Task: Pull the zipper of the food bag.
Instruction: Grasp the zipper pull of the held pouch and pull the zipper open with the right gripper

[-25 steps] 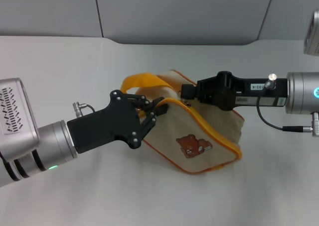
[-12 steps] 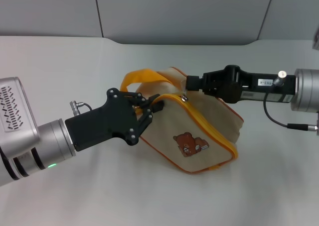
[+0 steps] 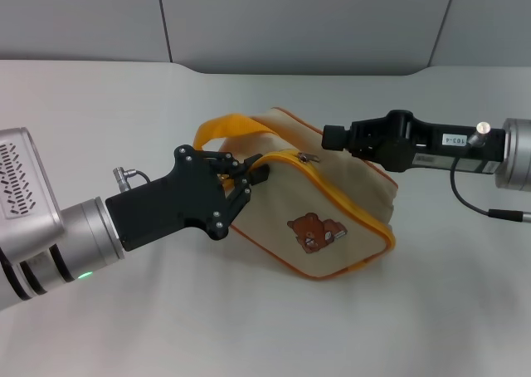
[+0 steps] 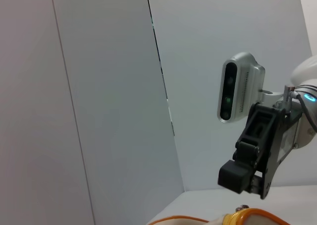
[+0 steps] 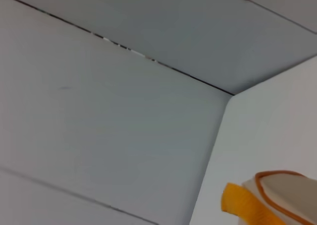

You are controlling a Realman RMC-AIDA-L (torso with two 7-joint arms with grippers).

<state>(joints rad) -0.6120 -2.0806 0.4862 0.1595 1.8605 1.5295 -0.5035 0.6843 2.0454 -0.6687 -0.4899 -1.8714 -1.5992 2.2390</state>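
The beige food bag (image 3: pixel 340 198), with orange-yellow piping and a brown bear patch (image 3: pixel 313 232), lies on the white table. Its orange-yellow loop strap (image 3: pixel 220 132) is at its left end. My left gripper (image 3: pixel 249 174) is shut on that left end of the bag, just below the strap. The small silver zipper (image 3: pixel 309 156) lies flat on the zip track near the left end. My right gripper (image 3: pixel 330 136) hovers just right of and above the zipper, apart from it. In the left wrist view the right gripper (image 4: pixel 247 173) hangs above the zipper (image 4: pixel 241 207).
The white table (image 3: pixel 124 103) meets a grey panelled wall (image 3: pixel 290 20) behind. The right arm's cable (image 3: pixel 465 198) hangs at the right. The right wrist view shows only the wall, the table, the strap (image 5: pixel 242 202) and a corner of the bag (image 5: pixel 292 190).
My right gripper has drawn back to the right, away from the zipper. The pull tab, upright before, now lies flat. The bag has settled slightly left.
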